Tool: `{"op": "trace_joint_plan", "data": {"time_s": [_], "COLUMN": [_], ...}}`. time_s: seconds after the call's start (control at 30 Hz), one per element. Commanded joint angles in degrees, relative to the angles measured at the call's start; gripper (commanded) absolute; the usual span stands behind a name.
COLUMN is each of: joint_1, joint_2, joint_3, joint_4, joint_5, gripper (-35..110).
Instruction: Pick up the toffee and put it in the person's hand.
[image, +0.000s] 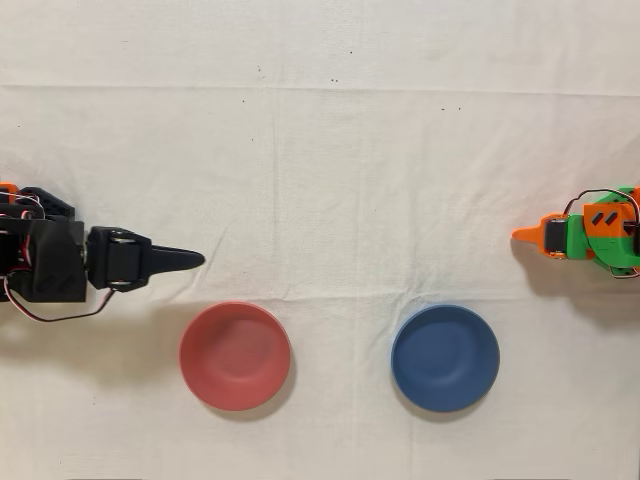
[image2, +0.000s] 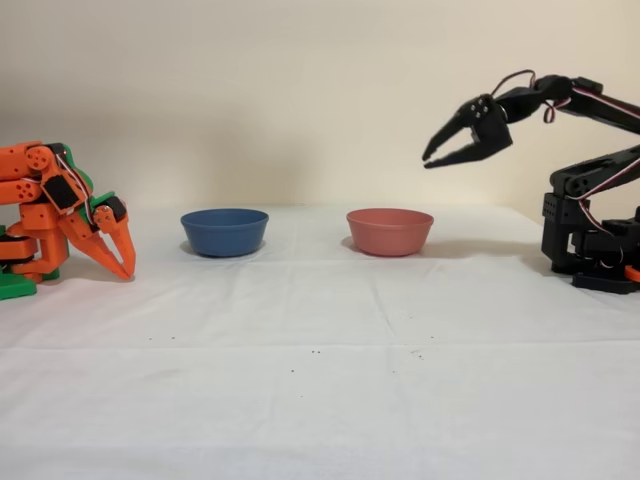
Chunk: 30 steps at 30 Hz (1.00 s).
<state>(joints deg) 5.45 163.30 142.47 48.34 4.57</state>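
The black arm's pincer (image2: 432, 157) hangs released and empty in the air, its jaws parted, above a white-clothed counter (image2: 320, 350). In the fixed view, a red bowl (image2: 389, 231) sits below and just left of it, a blue bowl (image2: 224, 231) farther left.
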Motion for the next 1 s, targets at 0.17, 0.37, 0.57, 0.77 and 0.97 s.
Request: {"op": "trace_joint_plan", "data": {"time_s": [0.17,0.37,0.57,0.77,0.97], "joint_1": [-2.64,-3.6,-4.57,-5.71,-5.89], "joint_2": [15.38,20.3,25.4,29.71,29.71], "joint_3": [11.78,17.23,22.24,26.54,28.74], "joint_4": [5.8,7.73,9.32,11.25,11.87], "joint_5": [0.7,1.41,1.05,1.14,1.41], "gripper": [0,0,0,0,0]}}
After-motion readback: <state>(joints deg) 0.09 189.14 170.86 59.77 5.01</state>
